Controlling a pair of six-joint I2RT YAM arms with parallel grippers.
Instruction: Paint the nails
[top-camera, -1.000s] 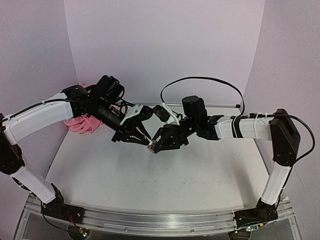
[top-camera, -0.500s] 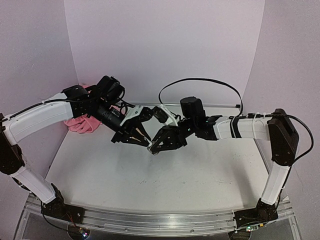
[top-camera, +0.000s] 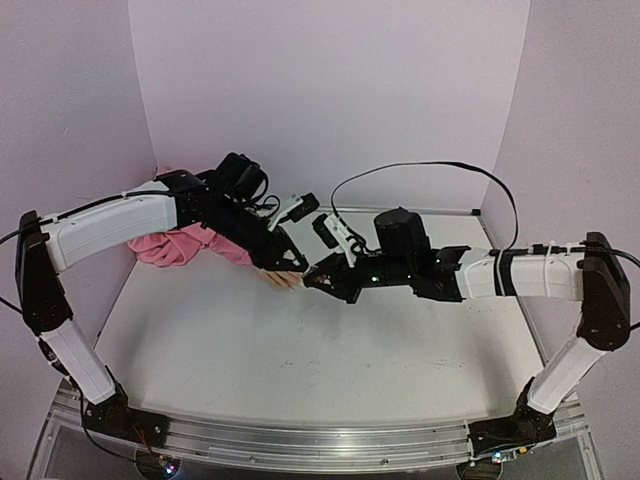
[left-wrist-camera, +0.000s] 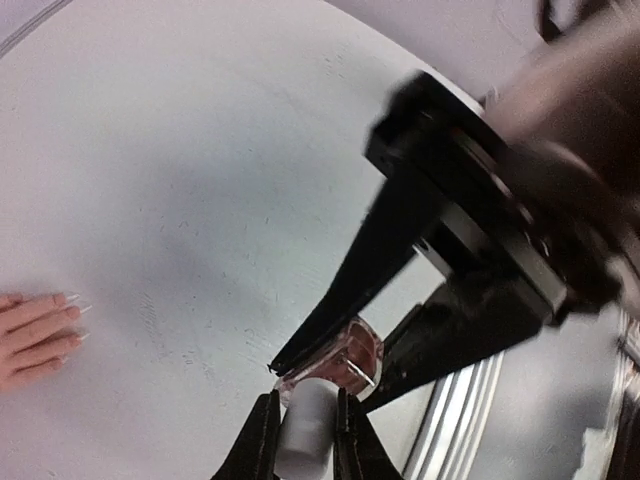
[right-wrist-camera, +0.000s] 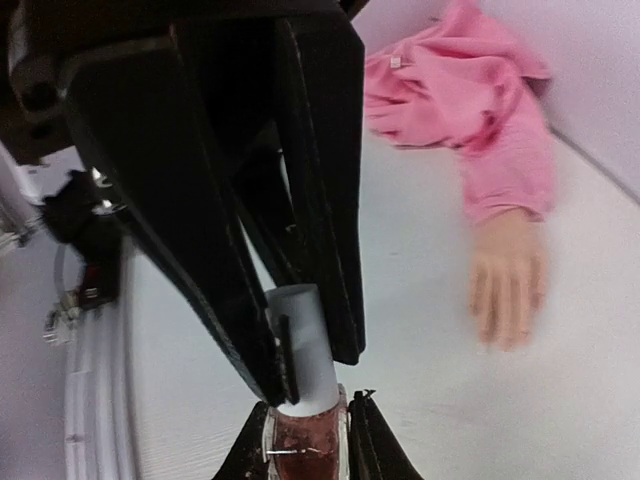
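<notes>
The nails (left-wrist-camera: 71, 299) are seen as small pale tips on the fingers of a flesh-coloured mannequin hand (right-wrist-camera: 508, 280); in the left wrist view they are found at the left edge of the frame, a little below the middle, pointing to the right; no colour on them can be made out. The hand is laid flat on the white desk (top-camera: 300, 360), and its wrist is covered by a crumpled pink sleeve (right-wrist-camera: 470, 110), which is seen in the upper right of the right wrist view. In the overhead view the hand is placed just left of the centre, partly hidden under the left arm.

The left claw (left-wrist-camera: 305, 420) is clamped on a white cap (right-wrist-camera: 305, 340), its fingers pressed against both sides; the right claw (right-wrist-camera: 308, 432) is clamped on the pinkish polish bottle (left-wrist-camera: 357, 362) below that cap. The cap is seated upright on the bottle's neck; whether it is screwed tight cannot be told. The two claws are brought together tip to tip near the centre of the overhead view, just right of the mannequin hand and apart from its nails.
</notes>
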